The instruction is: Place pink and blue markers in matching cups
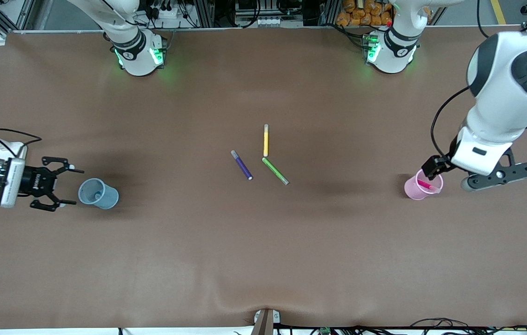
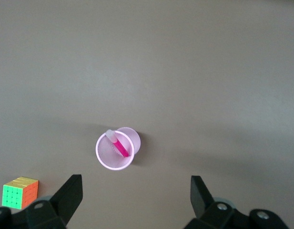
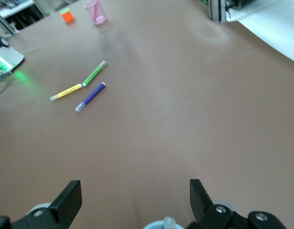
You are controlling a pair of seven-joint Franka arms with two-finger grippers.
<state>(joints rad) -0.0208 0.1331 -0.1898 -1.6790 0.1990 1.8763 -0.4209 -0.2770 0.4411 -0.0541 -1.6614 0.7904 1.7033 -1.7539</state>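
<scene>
- Front view: the task is looking close to finished. The pink marker [image 1: 426,185] is leaning inside the pink cup [image 1: 419,188] toward the left arm's end of the tabletop [image 1: 263,260], with the left gripper [image 1: 435,167] hanging well above the cup's rim. The blue cup [image 1: 99,193] is sitting toward the right arm's end, and the right gripper [image 1: 65,186] is standing just beside it with fingers spread wide and holding nothing. A purple pen [image 1: 242,165], a green pen [image 1: 275,170] and a yellow pen [image 1: 266,140] are lying mid-table
- Left wrist view: the left gripper's fingers [image 2: 70,195] are standing wide apart and empty above the pink cup, the marker's pale end resting against the rim. A colour cube [image 2: 20,192] is sitting nearby
- Right wrist view: fingers [image 3: 70,198] are gaping open; a pale tip, likely the blue marker [image 3: 169,222], is poking from the blue cup's rim [image 3: 154,225]. Judging so, both arms need only be pulling clear without knocking the cups
</scene>
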